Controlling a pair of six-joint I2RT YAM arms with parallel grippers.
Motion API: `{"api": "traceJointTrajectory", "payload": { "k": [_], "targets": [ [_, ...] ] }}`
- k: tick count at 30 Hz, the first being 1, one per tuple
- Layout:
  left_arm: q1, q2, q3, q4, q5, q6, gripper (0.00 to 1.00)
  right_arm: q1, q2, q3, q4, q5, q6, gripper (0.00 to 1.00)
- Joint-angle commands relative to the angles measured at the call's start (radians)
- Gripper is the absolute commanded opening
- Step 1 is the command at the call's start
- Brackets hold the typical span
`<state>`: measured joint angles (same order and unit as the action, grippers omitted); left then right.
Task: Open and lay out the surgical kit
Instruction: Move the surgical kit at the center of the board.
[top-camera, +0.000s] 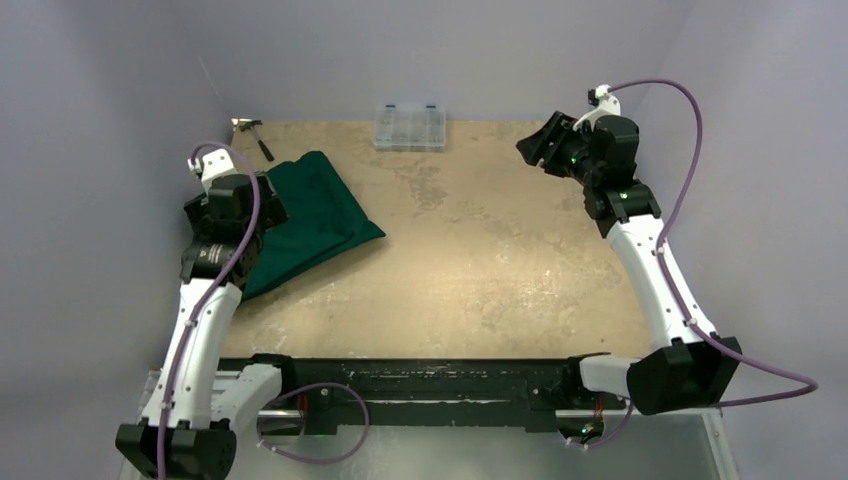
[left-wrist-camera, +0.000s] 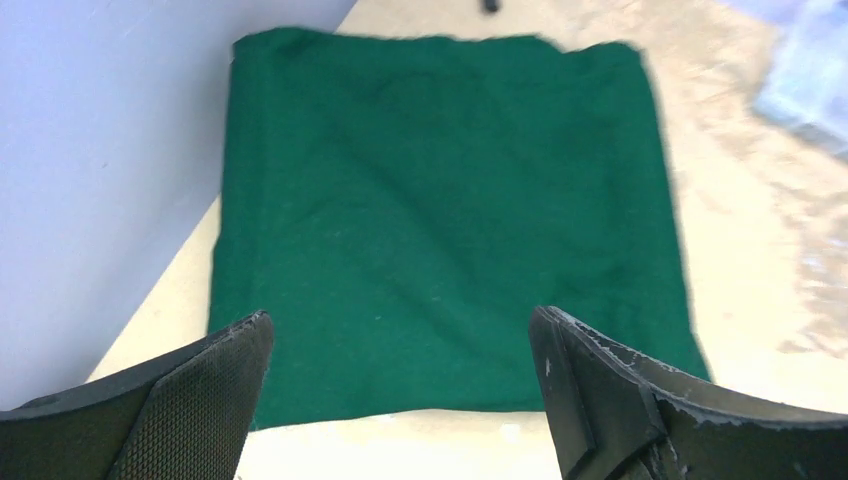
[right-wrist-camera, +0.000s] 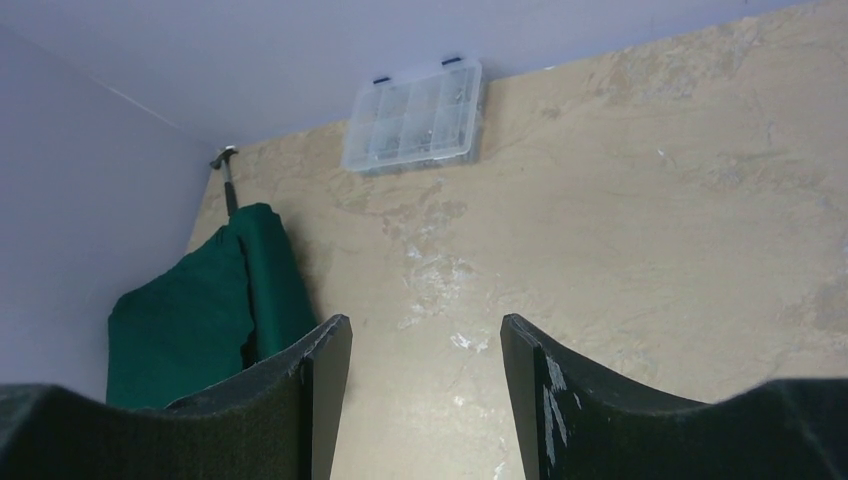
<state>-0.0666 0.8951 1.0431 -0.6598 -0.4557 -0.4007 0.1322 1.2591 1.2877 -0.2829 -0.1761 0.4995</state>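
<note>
The dark green cloth wrap (top-camera: 315, 212) lies folded shut at the left of the table; it fills the left wrist view (left-wrist-camera: 440, 220) and shows at the left of the right wrist view (right-wrist-camera: 200, 310). The mesh tray, instruments and gauze packets are hidden. My left gripper (top-camera: 262, 207) hovers over the wrap's near left part, open and empty, its tips (left-wrist-camera: 400, 345) above the wrap's near edge. My right gripper (top-camera: 532, 148) is raised at the far right, open and empty, with bare table between its fingers (right-wrist-camera: 425, 345).
A clear plastic compartment box (top-camera: 410, 127) stands at the table's far edge; it also shows in the right wrist view (right-wrist-camera: 415, 115). A small hammer (top-camera: 252, 132) lies at the far left corner beside the wrap. Purple walls close in on the left, back and right.
</note>
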Motion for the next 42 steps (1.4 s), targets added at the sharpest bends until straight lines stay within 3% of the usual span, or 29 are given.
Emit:
{"api": "traceJointTrajectory", "payload": {
  "k": [1,6,12,21,25,34,42],
  "targets": [
    [0.048,0.104,0.044,-0.03,-0.138,0.008,0.99,0.001,0.005,0.006,0.005,-0.002,0.022,0.61],
    [0.295,0.246,0.083,0.019,0.059,-0.019,0.99,0.001,0.04,0.033,-0.021,-0.002,0.03,0.61],
    [0.427,0.376,0.167,-0.021,0.08,-0.073,0.99,0.001,0.036,0.013,-0.037,0.021,0.028,0.61],
    [0.616,0.432,0.111,-0.031,0.11,-0.164,0.99,0.002,0.046,0.004,-0.062,0.034,0.026,0.62],
    [0.642,0.442,0.035,0.043,0.179,-0.187,0.98,0.002,0.072,0.014,-0.063,0.026,0.029,0.62],
    [0.643,0.458,-0.11,0.236,0.187,-0.214,0.89,0.002,0.131,0.039,-0.069,0.008,0.036,0.61],
    [0.644,0.498,-0.213,0.418,0.405,-0.2,0.67,0.001,0.147,0.02,-0.065,-0.026,0.024,0.55]
  ]
}}
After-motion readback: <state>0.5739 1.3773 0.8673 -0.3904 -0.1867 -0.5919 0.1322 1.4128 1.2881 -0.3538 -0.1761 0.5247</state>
